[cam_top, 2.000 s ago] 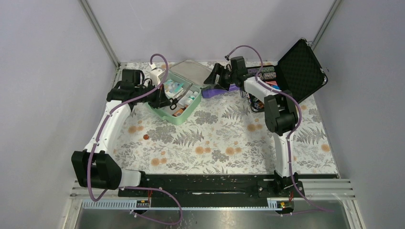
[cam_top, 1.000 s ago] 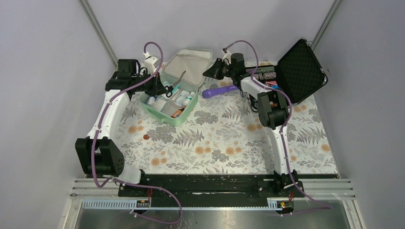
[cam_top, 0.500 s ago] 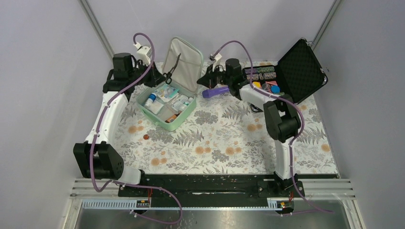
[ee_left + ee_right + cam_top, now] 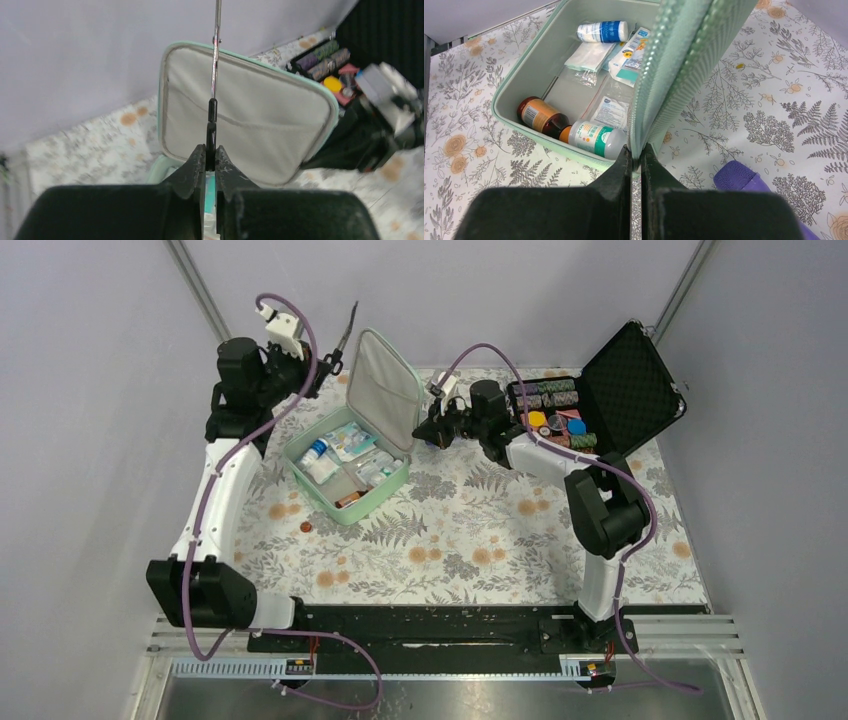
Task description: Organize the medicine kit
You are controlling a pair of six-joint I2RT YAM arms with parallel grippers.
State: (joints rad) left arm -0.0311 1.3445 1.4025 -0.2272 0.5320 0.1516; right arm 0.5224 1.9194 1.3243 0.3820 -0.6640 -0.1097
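the medicine kit sits open on the desk, lid upright. the right tool pinches the lid's zipper edge; its wrist view shows bottles inside. farther back, the left tool pinches scissors raised beside the lid's top.

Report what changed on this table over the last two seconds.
The left gripper, shut on the scissors, lifted them out of the medicine kit and up to the far left. The right gripper closed on the lid, which swung from lying back to upright. The black case stayed open and in place.
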